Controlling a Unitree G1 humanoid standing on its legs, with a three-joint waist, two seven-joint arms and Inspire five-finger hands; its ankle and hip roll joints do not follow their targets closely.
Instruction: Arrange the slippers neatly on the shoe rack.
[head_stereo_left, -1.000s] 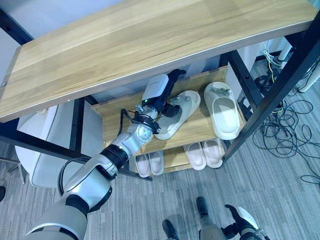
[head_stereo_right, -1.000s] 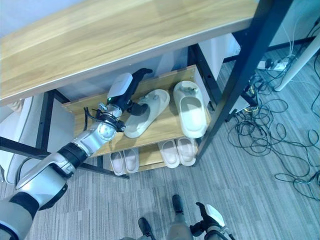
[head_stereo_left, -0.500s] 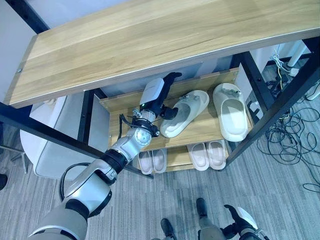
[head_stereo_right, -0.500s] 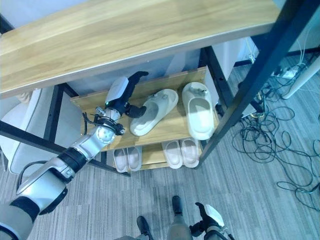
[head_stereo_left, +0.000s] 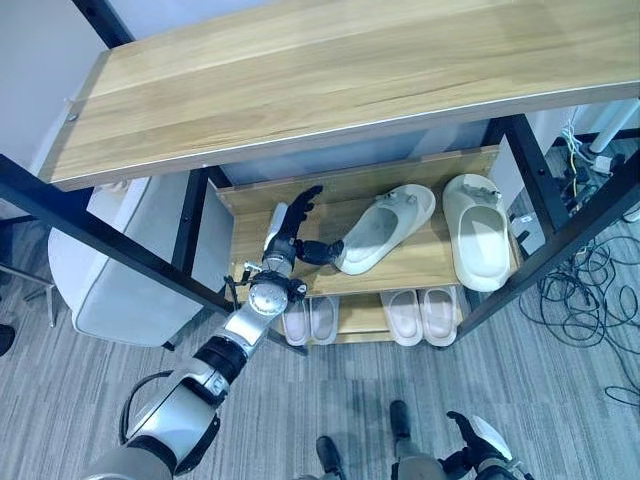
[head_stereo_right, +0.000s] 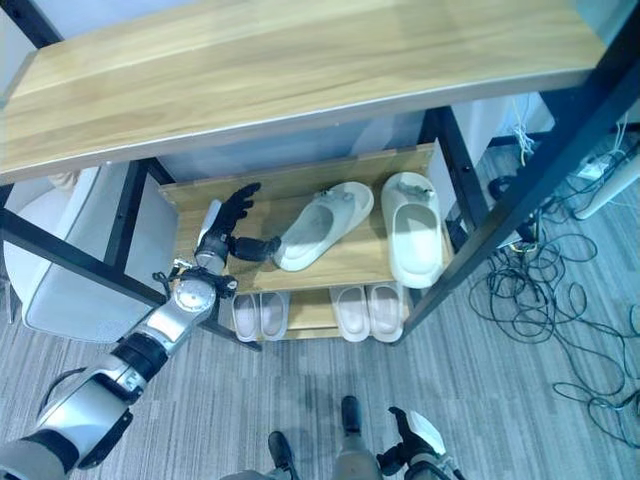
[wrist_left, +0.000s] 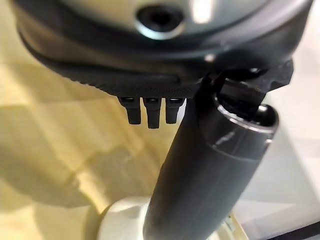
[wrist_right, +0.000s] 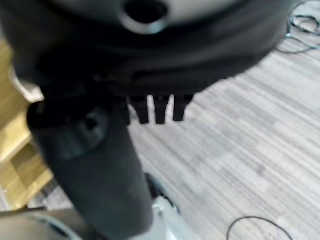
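The left hand (head_stereo_left: 285, 232) hovers over the middle shelf (head_stereo_left: 400, 268), fingers (head_stereo_right: 240, 198) spread wide, thumb at the angled slipper's (head_stereo_left: 385, 226) heel; grey carpet floor (head_stereo_left: 560, 400) below.

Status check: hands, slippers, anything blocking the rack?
Left hand open at the tilted slipper's heel, middle shelf. Second slipper straight beside it. Right hand low over the floor. No obstruction seen.
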